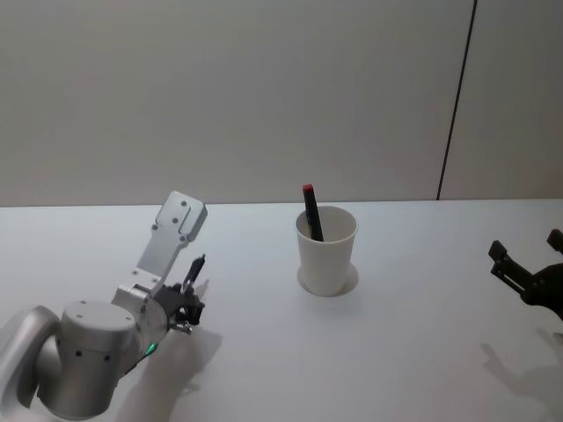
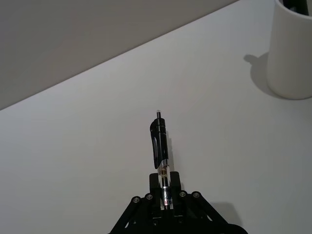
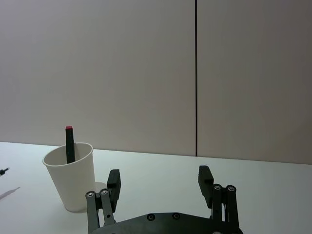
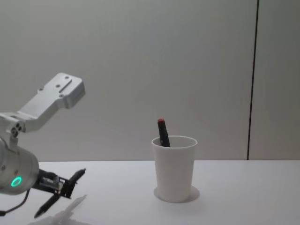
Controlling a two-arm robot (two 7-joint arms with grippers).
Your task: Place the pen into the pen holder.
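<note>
The cup's wall is hiding the lower part of the red-tipped pen that is standing in it. In the left wrist view the picture's edge is cutting off most of the cup, so one side of its wall is showing. The left gripper is covering the back end of the held pen between its clamped fingers, and the edge is cropping the gripper's body. In the head view the right gripper, fingers spread, is running off the side. The left arm is running off the chest view's side. At the right wrist view's border a small dark thing is poking in, too small to tell.
</note>
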